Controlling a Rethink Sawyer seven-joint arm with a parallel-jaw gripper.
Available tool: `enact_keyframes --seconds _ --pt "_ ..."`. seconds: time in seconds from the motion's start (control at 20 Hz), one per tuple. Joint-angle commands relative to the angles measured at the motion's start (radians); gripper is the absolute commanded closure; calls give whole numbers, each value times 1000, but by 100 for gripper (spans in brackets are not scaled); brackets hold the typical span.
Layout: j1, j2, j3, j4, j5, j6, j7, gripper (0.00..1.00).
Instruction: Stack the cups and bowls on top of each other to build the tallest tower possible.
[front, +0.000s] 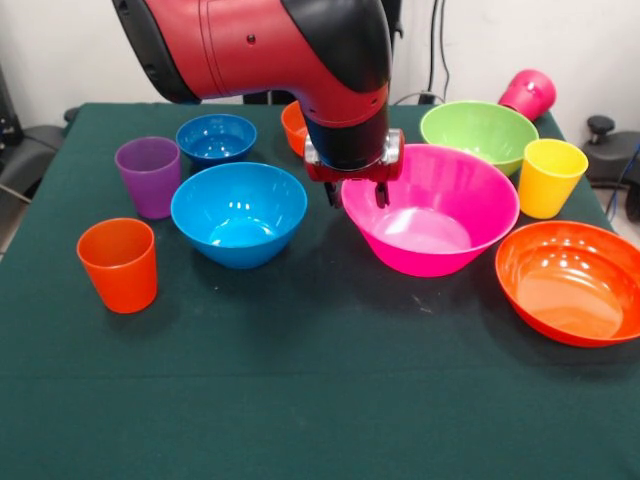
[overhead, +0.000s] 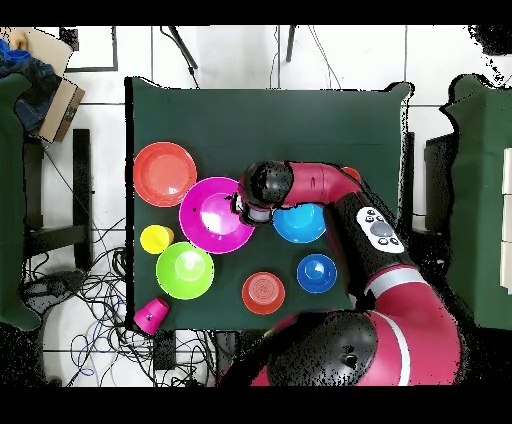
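We saw the pincer (front: 355, 193) hanging with its short dark fingers spread, holding nothing, over the rim of the very large glossy pink bowl (front: 432, 210) where that rim neared the medium blue bowl (front: 239, 212), both round and smooth on the dark green cloth-covered counter (front: 300, 400). Beyond the blue bowl from the pincer stood the tapering purple cup (front: 149, 175) and orange cup (front: 119, 263), with the small blue bowl (front: 216, 138) nearby. Beyond the pink bowl we noted the lime green bowl (front: 478, 135), upright yellow cup (front: 549, 177), shallow large orange bowl (front: 572, 281), and the magenta cup (front: 528, 94) tipped over at the counter's edge.
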Motion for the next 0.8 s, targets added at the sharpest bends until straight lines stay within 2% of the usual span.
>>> enact_keyframes --seconds 0.05,0.8 --pt "45 3 -26 45 -85 -69 -34 0" --pt "44 8 -31 46 -87 -71 -33 0"
